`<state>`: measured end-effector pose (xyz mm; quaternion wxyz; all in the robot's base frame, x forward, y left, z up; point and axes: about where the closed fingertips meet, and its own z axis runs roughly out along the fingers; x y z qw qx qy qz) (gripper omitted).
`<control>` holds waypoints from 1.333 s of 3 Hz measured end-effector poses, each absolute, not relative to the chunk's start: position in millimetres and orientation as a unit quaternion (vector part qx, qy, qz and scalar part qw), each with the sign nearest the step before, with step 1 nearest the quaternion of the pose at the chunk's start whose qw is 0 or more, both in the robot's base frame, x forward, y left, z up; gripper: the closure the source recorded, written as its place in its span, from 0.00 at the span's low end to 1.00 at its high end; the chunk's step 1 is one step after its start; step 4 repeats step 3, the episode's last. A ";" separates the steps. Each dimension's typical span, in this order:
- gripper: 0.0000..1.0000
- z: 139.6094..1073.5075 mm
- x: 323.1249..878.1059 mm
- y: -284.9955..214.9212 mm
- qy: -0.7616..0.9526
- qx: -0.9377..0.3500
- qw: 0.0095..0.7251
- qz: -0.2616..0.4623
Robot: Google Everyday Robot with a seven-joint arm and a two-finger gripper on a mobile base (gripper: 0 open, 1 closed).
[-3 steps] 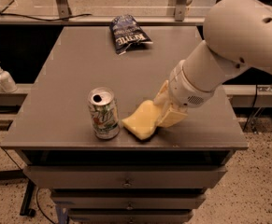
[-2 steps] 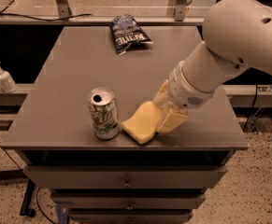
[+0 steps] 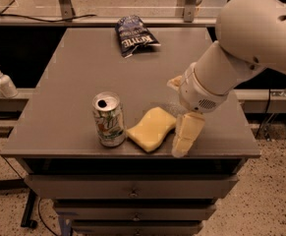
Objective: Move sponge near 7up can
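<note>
The pale yellow sponge (image 3: 151, 128) lies flat on the grey table (image 3: 73, 82) near its front edge, just right of the 7up can (image 3: 108, 119). The can stands upright, silver-white with a green and red logo, and the sponge's left corner is very close to it. My gripper (image 3: 177, 117) is just right of the sponge, low over the table, and it is open and empty. One cream padded finger (image 3: 186, 134) hangs by the sponge's right edge. The other finger (image 3: 174, 82) peeks out behind the wrist.
A dark blue chip bag (image 3: 134, 35) lies at the table's far edge. A white pump bottle (image 3: 4, 81) stands on a ledge to the left. Drawers sit below the table's front edge. My bulky white arm (image 3: 250, 43) covers the table's right side.
The gripper has opened and let go of the sponge. The sponge now lies flat on the table beside the can, and the fingers have spread apart.
</note>
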<state>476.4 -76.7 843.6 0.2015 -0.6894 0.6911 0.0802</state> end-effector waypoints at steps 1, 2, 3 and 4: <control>0.00 852.7 492.2 -117.6 0.721 -0.652 0.210 0.102; 0.00 877.1 515.6 -175.0 0.741 -0.616 0.239 0.126; 0.00 899.1 526.8 -178.3 0.737 -0.613 0.259 0.114; 0.00 899.1 526.8 -178.3 0.737 -0.613 0.259 0.114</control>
